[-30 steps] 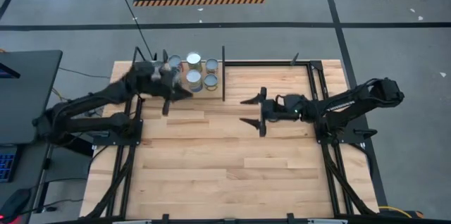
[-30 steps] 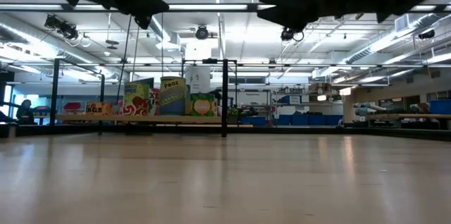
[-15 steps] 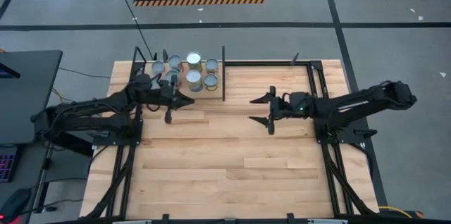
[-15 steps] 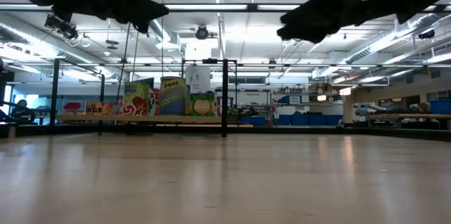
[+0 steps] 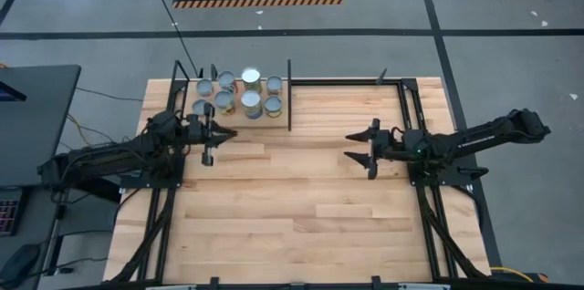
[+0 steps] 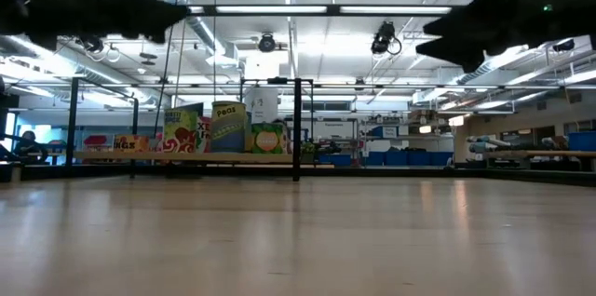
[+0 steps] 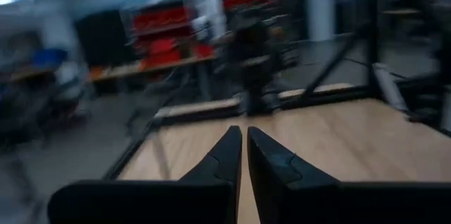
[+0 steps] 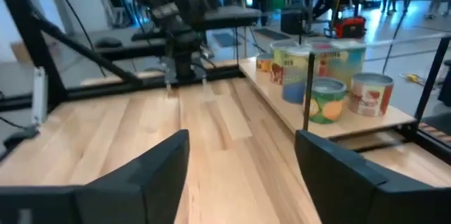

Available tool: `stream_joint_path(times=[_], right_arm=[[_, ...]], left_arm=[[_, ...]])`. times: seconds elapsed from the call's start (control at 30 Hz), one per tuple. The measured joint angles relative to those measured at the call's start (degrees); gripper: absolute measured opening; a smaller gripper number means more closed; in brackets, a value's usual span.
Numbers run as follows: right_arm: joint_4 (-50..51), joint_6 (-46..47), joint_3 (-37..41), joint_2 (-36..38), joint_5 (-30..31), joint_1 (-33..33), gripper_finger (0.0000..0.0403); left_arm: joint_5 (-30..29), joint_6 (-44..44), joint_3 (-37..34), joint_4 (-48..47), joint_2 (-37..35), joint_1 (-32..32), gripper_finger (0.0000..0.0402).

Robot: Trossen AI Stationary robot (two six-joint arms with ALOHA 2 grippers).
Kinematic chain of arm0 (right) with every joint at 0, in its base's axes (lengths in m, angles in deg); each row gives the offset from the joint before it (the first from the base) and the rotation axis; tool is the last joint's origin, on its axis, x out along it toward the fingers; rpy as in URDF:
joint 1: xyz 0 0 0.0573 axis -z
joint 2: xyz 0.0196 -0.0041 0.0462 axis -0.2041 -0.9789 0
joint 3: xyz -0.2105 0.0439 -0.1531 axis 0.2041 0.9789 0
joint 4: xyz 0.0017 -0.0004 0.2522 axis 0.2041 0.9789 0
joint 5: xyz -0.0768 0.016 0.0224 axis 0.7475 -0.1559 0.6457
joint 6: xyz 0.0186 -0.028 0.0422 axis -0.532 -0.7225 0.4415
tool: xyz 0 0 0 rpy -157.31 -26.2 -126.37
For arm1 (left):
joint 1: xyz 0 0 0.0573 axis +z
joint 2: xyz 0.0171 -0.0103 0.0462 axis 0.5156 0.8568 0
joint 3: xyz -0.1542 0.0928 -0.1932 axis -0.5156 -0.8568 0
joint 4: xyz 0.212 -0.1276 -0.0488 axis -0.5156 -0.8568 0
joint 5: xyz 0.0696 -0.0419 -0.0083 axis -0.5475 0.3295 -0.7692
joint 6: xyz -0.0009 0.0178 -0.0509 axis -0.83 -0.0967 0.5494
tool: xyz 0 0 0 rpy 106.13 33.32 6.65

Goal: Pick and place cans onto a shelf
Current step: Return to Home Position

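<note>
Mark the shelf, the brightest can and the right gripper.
shelf [image 8: 398,117], right wrist view, bare board end.
brightest can [image 5: 250,77], high view, its top.
right gripper [image 8: 242,138], right wrist view, midway between open jaws.

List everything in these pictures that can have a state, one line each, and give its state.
cans, upright, clustered together on the shelf
shelf, loaded with the cans, part of its board bare
left pincer, shut, holding nothing, raised above the table near the shelf
right pincer, open, holding nothing, raised above the table's right side
</note>
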Motion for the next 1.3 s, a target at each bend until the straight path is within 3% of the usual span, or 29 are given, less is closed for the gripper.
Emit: stream_joint_path(times=[0.13, 0.27, 0.5, 0.83, 1.1, 1.2, 1.3], right_arm=[[9.9, -1.3, -2.0, 6.9, 0.0, -0.8, 0.0233], [18.2, -2.0, -3.6, 13.9, -0.7, -0.8, 0.0203], [15.7, -1.3, 1.7, 20.3, -4.5, -0.8, 0.0159], [14.6, -1.6, 3.9, 21.1, -4.6, -0.5, 0.0137], [6.4, -0.8, 8.4, 21.1, -1.7, -0.6, 0.0129], [6.5, 0.3, 9.6, 21.1, 4.0, -0.7, 0.0121], [6.9, 0.6, 9.8, 21.1, 5.6, -0.7, 0.0111]], left_arm=[[-5.4, 10.8, -1.3, 0.1, -0.1, 0.2, 0.0032], [-1.5, 6.8, -1.3, 0.3, -1.4, 0.2, 0.0031], [1.1, 6.4, -1.2, -2.4, -9.0, 2.0, 0.003], [1.8, 3.8, -1.2, -20.9, -23.5, 4.0, 0.0031], [2.4, 1.7, -1.2, -20.8, -22.7, -3.7, 0.0028], [0.6, 2.2, -1.2, -20.9, -20.2, -8.4, 0.0029], [-3.2, -0.7, -1.2, -20.8, -18.0, -12.8, 0.003]])
